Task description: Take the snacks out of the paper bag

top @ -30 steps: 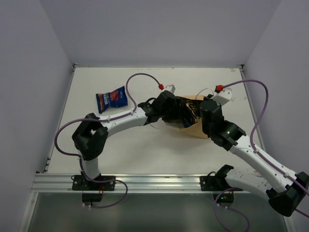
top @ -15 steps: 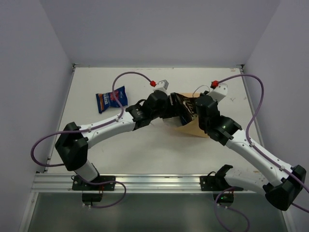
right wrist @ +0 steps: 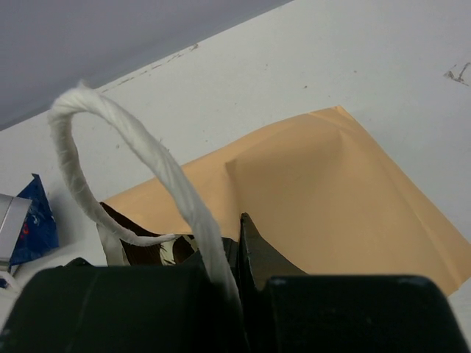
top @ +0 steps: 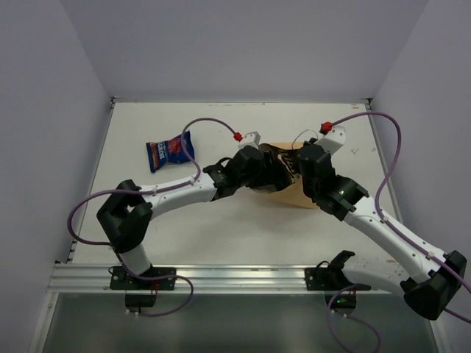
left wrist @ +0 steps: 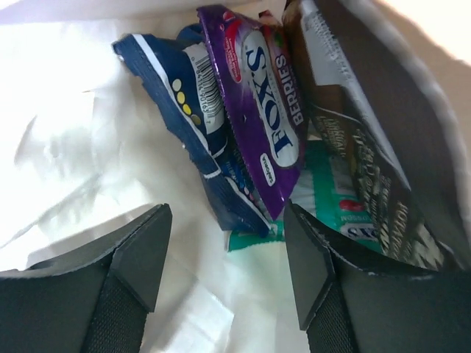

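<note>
I see the white tabletop [top: 221, 228] with the tan kraft paper bag [top: 294, 195] lying on its side, mouth toward the left arm. Both arms meet at that bag.

Inside the bag, against its white lining [left wrist: 73, 147], the large dark brown foil chip bag [left wrist: 375, 147] stands along the right wall. Beside it is the purple foil berry packet [left wrist: 265, 95], then a dark blue foil packet [left wrist: 184, 88] overlapping it on the left. A teal foil packet [left wrist: 331, 198] lies underneath them. A second blue foil packet [top: 169, 151] lies outside the bag, well apart from its mouth, on the left arm's side.

At the bag's upper edge, the white string handle [right wrist: 147, 154] arches up and runs down between the right gripper's [right wrist: 235, 279] fingers, which are clenched on it.

My left gripper [left wrist: 224, 254] is inside the bag's mouth, released and spread, gripping nothing, with the blue packet's lower corner just beyond its tips.
</note>
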Controlling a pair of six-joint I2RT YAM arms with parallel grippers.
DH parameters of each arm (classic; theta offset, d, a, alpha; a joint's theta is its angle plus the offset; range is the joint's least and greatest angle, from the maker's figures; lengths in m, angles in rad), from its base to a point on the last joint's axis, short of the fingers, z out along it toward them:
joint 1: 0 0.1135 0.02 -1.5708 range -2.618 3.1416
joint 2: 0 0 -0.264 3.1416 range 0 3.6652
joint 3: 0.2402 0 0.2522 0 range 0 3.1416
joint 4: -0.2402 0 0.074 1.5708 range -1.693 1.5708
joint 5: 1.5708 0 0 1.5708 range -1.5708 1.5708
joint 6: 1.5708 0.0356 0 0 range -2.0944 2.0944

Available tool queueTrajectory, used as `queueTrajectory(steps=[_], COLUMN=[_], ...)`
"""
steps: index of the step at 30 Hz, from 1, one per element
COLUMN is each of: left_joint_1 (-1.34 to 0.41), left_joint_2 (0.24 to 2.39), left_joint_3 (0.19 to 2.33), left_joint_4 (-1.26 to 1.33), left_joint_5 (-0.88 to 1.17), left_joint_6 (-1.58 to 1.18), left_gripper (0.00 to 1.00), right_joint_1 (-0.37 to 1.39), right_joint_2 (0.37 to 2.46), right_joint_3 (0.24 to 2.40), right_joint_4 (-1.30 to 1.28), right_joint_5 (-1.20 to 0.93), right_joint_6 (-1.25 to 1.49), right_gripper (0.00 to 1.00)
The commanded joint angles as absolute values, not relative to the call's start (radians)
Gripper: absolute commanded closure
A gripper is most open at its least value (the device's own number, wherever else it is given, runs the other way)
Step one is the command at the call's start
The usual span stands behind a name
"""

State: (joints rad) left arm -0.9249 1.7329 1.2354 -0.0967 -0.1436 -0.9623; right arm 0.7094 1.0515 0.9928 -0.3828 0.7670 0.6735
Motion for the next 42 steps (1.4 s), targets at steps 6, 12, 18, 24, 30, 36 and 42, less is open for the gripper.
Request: queueTrajectory(steps=[6, 12, 18, 24, 30, 36, 42], left_joint_1=[-0.92, -0.923, -0.931, -0.933, -0.919, -0.827, -0.743], left_joint_2=[1.499, 1.451, 1.543, 1.638, 1.632, 1.505, 1.424], left_joint_3=[1.198, 1.21, 1.256, 1.319, 1.439, 1.553, 1.718], left_joint_4=[-0.055, -0.032, -0.021, -0.018, -0.106, -0.207, -0.357], left_joint_5=[-0.198, -0.161, -0.11, -0.112, -0.147, -0.089, -0.025], left_joint_6=[-0.983, -0.997, -1.008, -0.983, -0.895, -0.828, -0.743], left_gripper=[0.26, 0.24, 0.27, 0.42, 1.0, 1.0, 1.0], right_joint_1=[0.718, 0.718, 0.718, 0.716, 0.698, 0.632, 0.569], right_joint_2=[1.028, 1.042, 1.054, 1.069, 1.084, 1.111, 1.112], right_joint_3=[0.986, 0.991, 0.997, 1.0, 0.989, 0.956, 0.934], right_joint_4=[-0.411, -0.41, -0.411, -0.411, -0.41, -0.41, -0.41], right_joint_5=[0.719, 0.716, 0.716, 0.715, 0.73, 0.733, 0.73], right_joint_6=[0.692, 0.686, 0.684, 0.684, 0.657, 0.646, 0.638], right_gripper=[1.0, 1.0, 1.0, 1.0, 1.0, 1.0, 1.0])
